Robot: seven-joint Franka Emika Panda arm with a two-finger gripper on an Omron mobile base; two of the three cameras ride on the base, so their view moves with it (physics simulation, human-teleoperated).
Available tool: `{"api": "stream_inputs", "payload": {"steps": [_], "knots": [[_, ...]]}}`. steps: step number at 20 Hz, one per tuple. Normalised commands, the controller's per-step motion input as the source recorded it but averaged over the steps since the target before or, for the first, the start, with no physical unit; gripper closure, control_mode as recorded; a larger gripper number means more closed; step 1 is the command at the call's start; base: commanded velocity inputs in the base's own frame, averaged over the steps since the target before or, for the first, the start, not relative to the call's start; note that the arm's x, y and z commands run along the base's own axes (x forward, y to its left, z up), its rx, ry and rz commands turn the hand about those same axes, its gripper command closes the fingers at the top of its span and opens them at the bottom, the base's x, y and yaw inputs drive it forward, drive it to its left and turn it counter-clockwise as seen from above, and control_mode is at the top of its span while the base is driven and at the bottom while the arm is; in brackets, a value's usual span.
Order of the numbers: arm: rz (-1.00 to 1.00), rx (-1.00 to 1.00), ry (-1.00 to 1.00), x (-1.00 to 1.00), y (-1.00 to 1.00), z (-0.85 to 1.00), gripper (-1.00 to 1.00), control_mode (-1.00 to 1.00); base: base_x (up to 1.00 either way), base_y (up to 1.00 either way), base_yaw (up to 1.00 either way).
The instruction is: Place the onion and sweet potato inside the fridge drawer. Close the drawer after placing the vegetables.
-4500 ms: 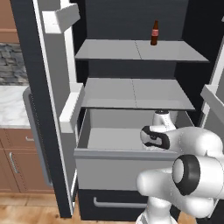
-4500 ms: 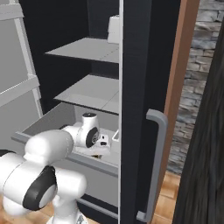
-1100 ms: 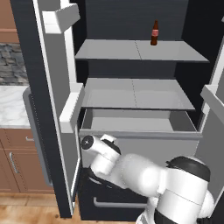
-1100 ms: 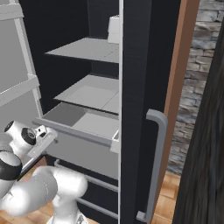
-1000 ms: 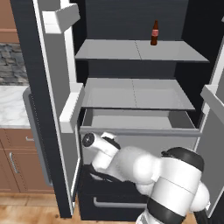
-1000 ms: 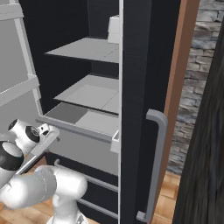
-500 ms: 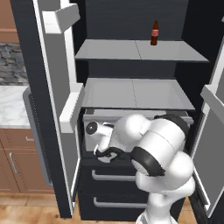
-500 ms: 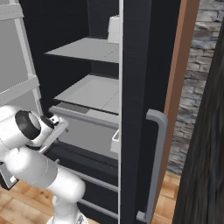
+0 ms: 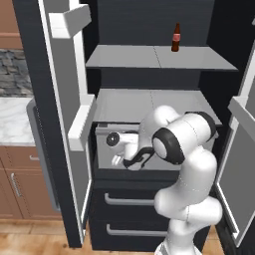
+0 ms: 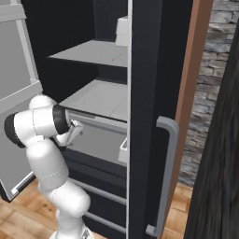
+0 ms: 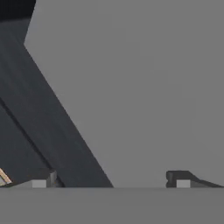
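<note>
The fridge drawer (image 9: 103, 152), a wide light-grey box, sits pushed back almost flush under the lower shelf. Its flat front (image 11: 144, 87) is very close in the hand view and also shows in the right base view (image 10: 103, 140). My gripper (image 9: 118, 158) is against the left part of that front, also seen from the right side (image 10: 73, 131). It is open (image 11: 111, 180), its two fingertips (image 11: 178, 177) wide apart with nothing between them. The onion and the sweet potato are hidden from view.
Below the drawer are two dark drawers with silver bar handles (image 9: 128, 201). A brown bottle (image 9: 175, 38) stands on the upper shelf, and a white container (image 10: 122, 31) is on the open door to the shelf's right. The open fridge doors (image 9: 62, 124) (image 10: 149, 121) flank the arm.
The hand left the inside of the drawer, came round to its front and moved inward with it. The drawer has gone from pulled far out to nearly flush.
</note>
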Motion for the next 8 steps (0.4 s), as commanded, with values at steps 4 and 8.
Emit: {"api": "stream_inputs", "payload": {"steps": [4,8], "knots": [[0.01,0.01,-0.09,0.06,-0.20,0.00,-1.00,-1.00,0.00,0.00,0.00],[0.00,0.00,-0.07,-0.60,-0.07,0.18,-1.00,-1.00,0.00,0.00,0.00]]}}
